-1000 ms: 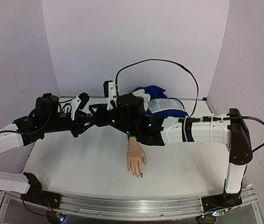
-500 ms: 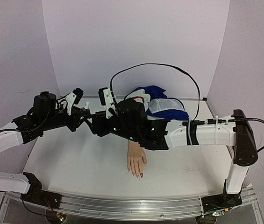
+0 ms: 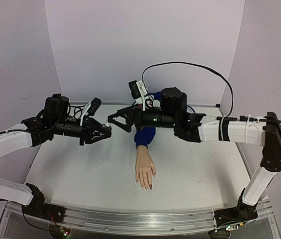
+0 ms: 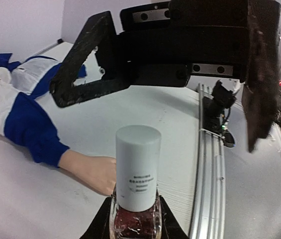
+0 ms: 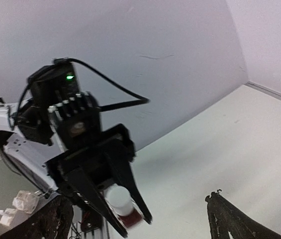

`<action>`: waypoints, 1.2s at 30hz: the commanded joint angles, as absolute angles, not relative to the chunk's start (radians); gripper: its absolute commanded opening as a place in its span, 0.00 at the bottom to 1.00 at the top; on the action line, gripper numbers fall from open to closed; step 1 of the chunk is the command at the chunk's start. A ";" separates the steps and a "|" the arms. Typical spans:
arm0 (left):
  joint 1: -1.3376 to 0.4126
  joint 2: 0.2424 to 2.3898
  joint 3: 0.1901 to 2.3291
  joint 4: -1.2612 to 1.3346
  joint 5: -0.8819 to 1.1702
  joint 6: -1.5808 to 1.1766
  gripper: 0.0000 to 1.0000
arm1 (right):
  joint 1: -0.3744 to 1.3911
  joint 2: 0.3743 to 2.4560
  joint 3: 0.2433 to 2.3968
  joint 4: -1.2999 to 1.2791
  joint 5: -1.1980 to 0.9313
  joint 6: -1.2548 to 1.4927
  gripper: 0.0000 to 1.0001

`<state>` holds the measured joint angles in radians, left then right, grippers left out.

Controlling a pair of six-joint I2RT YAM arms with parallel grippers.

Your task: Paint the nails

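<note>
Left fingers (image 4: 99, 228) are clamped on the polish bottle (image 4: 136, 221); right fingers (image 4: 80, 59) stand apart, facing its white cap (image 4: 138, 159). Centre the cap between them before closing, then twist. The nails (image 3: 149, 186) lie on the mannequin hand (image 3: 145, 172), on the desk (image 3: 80, 169) below.

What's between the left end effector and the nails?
Only bare table separates the left end effector, gripping the polish bottle, from the nails, per the top view.

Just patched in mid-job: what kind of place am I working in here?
Looks like a robotics lab test cell, not a salon: plain backdrop walls boxing in a white table, an aluminium mounting rail, and a mannequin hand standing in for a client.
</note>
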<state>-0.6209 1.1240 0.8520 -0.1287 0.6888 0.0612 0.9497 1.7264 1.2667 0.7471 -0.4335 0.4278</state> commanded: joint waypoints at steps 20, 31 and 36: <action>-0.637 1.140 0.910 -0.065 0.995 0.039 0.00 | 0.970 1.811 1.350 0.959 -0.788 0.496 0.23; -0.636 1.080 0.870 -0.064 0.473 0.041 0.00 | 0.975 1.828 1.305 1.015 -0.602 0.571 0.00; -0.635 1.035 0.831 -0.064 0.202 0.074 0.00 | 1.050 1.817 1.312 0.854 -0.091 0.608 0.00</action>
<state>-0.6666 1.0966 0.8513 -0.1150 0.5632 0.0372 0.9897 1.8408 1.2995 0.9154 -0.4702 0.5434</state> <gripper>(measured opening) 0.219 0.157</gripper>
